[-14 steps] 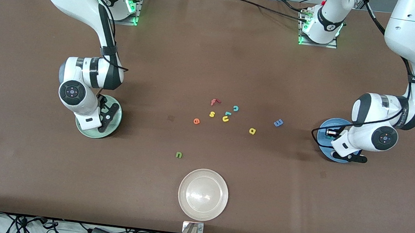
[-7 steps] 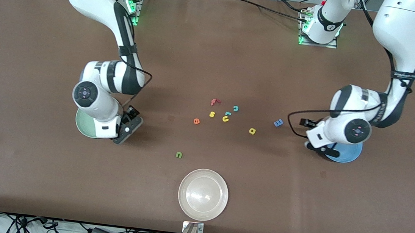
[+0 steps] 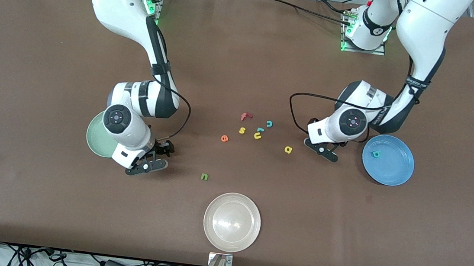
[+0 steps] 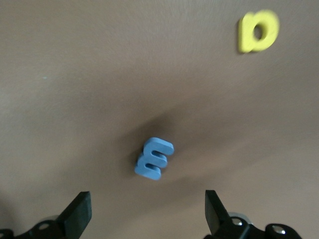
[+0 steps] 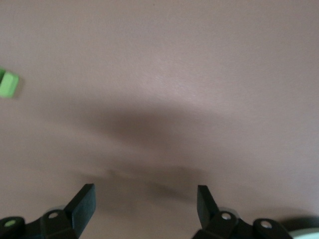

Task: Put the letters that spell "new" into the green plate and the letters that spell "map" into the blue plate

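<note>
Brown table (image 3: 39, 201), blue m (image 4: 154, 158) only in left wrist view, under spread left hand (image 4: 147, 216).

Even overhead light, soft wrist views

The surface (image 3: 243, 64) is evenly lit with faint arm shadows and a glare patch on the whitish plate (image 3: 232, 222); both wrist views are motion-blurred, the yellow letter (image 4: 257, 32) smeared, a broad dark shadow under the right tool (image 5: 144, 204).

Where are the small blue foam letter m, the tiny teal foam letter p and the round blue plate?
small blue foam letter m (image 4: 154, 165), left wrist view, its middle.
tiny teal foam letter p (image 3: 376, 154), front view, its centre, lying in the plate.
round blue plate (image 3: 396, 174), front view, teal letter on inner surface.
</note>
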Action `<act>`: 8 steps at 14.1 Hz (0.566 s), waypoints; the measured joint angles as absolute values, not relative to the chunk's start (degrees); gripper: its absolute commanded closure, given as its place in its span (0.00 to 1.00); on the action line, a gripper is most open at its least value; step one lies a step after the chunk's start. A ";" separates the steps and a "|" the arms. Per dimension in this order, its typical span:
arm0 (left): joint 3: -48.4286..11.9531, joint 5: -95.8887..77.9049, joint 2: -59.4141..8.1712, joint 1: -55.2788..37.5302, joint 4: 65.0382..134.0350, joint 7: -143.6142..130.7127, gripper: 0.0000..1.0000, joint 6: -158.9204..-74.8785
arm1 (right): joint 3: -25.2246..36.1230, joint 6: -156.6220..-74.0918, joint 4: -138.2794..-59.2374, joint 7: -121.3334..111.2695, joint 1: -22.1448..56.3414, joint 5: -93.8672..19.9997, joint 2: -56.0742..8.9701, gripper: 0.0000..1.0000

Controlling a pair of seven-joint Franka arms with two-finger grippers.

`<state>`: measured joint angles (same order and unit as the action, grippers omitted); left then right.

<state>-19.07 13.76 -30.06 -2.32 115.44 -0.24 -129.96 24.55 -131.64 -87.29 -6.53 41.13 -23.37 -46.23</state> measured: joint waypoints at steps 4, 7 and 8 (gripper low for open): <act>-19.13 16.05 -31.80 -2.38 115.83 0.15 0.50 -132.99 | 21.21 -131.64 -82.41 7.05 41.27 -23.39 -49.01 0.22; -19.20 16.22 -32.18 -3.02 115.71 0.24 0.66 -133.96 | 19.41 -131.64 -78.68 18.45 41.25 -23.47 -50.40 0.28; -19.21 16.29 -32.11 -3.14 115.54 0.26 0.73 -133.99 | 18.69 -131.66 -77.01 22.71 41.30 -23.47 -51.12 0.29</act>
<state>-19.21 16.29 -32.11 -3.14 115.54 0.26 -133.99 18.69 -131.66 -77.01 22.71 41.30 -23.47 -51.12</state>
